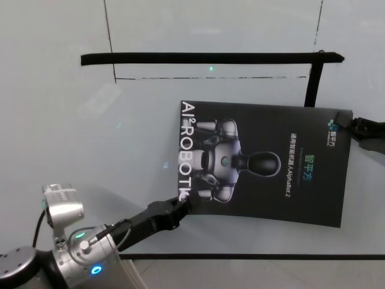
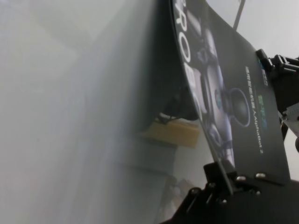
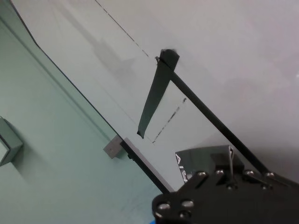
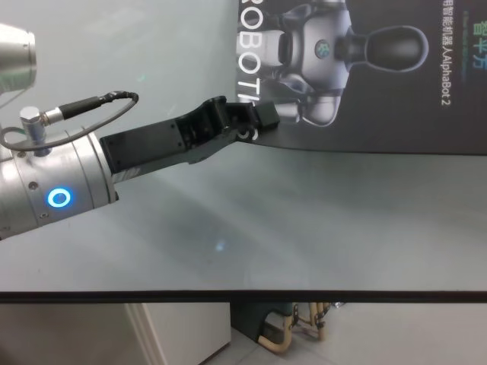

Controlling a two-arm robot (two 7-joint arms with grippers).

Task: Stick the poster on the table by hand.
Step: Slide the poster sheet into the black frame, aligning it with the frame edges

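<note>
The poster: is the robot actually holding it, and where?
Yes. The left gripper pinches the poster at its near left corner, by the ROBOT letters; the right gripper grips the far right corner, above the table.

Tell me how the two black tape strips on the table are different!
The long strip lies flat, running left to right across the table. The short strip runs toward the robot, down to the poster. In the right wrist view it looks straight and flat. Both are black and meet at the far right corner.
</note>
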